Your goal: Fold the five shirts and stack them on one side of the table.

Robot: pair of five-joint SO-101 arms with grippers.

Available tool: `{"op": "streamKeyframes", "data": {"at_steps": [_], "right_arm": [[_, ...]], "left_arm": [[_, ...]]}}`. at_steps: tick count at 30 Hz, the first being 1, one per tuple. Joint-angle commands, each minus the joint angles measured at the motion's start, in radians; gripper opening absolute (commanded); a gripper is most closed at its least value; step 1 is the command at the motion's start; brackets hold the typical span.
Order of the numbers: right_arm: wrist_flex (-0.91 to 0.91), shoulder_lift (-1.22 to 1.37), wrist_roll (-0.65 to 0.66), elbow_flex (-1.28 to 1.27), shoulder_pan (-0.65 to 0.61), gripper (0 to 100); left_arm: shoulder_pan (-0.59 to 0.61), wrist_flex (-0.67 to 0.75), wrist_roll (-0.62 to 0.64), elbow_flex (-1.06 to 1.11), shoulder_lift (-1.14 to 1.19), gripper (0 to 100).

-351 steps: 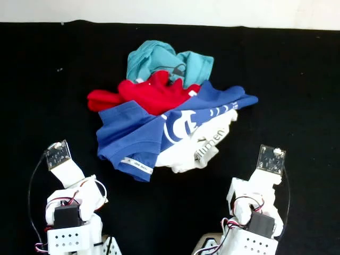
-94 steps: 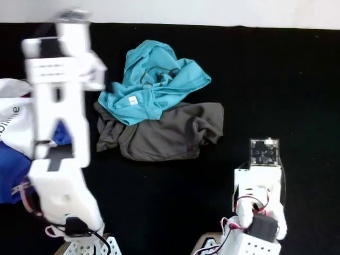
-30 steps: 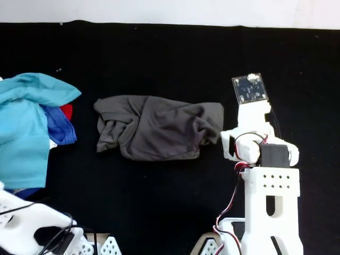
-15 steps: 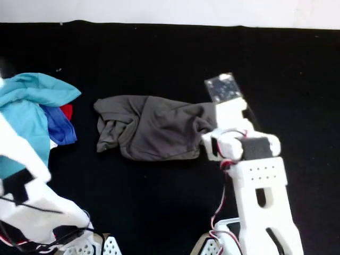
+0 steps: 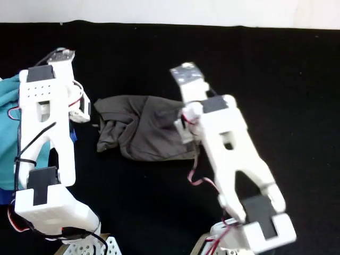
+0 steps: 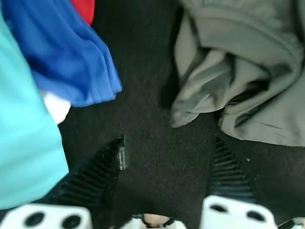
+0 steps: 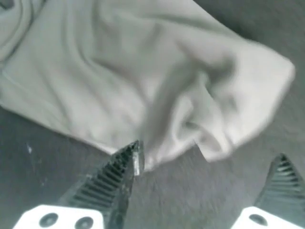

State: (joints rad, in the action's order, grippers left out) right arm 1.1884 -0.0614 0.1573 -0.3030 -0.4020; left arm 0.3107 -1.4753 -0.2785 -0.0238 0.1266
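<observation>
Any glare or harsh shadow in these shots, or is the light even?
High view: even light, no glare on the black tablecloth; the grey shirt shows soft fold shadows. Left wrist view: a dark shadow hugs the shirt's edge ahead of the left claw. Right wrist view: gentle shadows in the folds near the right claw.

High cam looks down over the desk [image 5: 287,69]. Left wrist cam sits close over the left end of the grey shirt [image 5: 141,133], right wrist cam over its right end, both facing down.
</observation>
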Motion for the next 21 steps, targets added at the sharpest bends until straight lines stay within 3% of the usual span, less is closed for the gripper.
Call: {"op": "streamKeyframes", "data": {"at_steps": [1, 5, 10, 12, 16, 21], "right_arm": [[-0.028, 0.143, -0.009, 0.110, -0.056, 39.2], [-0.022, 0.294, -0.003, 0.177, -0.045, 34.2], [-0.024, 0.417, -0.003, 0.251, 0.094, 0.0], [-0.022, 0.417, -0.003, 0.295, 0.185, 3.9], [0.031, 0.348, -0.003, 0.433, 0.349, 0.9], [0.163, 0.245, 0.000, 0.619, 0.443, 0.5]], "left_arm": [[-0.007, 0.012, 0.008, 0.008, -0.058, 26], [0.021, 0.011, 0.008, 0.008, -0.058, 26], [0.056, 0.011, 0.008, 0.010, -0.050, 26], [0.062, 0.012, 0.008, 0.019, -0.050, 26], [0.062, 0.018, 0.008, 0.042, -0.050, 26], [0.059, 0.020, 0.006, 0.045, -0.050, 26]]}}
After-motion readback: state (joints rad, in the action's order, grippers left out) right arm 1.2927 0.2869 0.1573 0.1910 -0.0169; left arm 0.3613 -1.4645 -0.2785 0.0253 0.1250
